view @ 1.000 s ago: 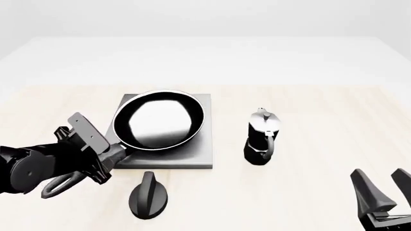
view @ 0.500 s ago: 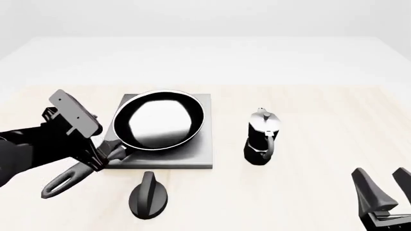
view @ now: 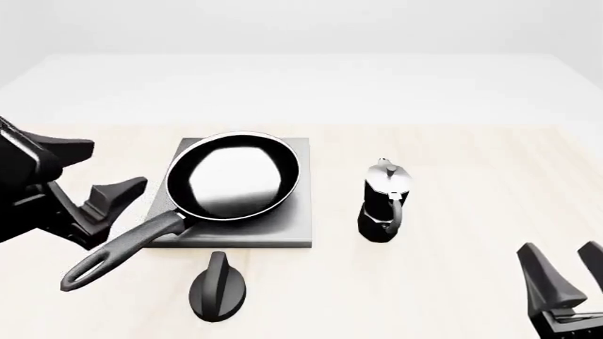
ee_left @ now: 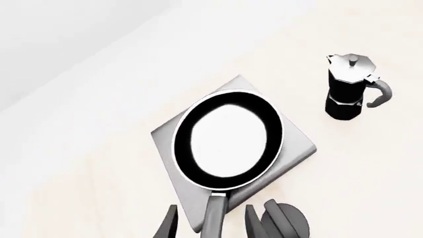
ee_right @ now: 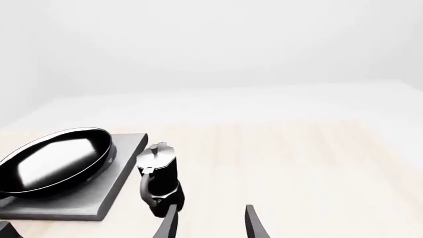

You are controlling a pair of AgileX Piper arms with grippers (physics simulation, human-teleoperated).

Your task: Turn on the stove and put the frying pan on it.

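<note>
Resting on stove, frying pan handle just beside spread-wide left gripper

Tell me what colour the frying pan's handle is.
Dark grey, on the frying pan with its black rim; the handle shows best in the front view.

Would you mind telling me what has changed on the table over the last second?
The left gripper has let go of the frying pan handle, opened, and pulled up and back toward the left. The pan stays on the stove, its handle jutting off the near-left corner. The knob, the moka pot and the open right gripper have not moved.
</note>
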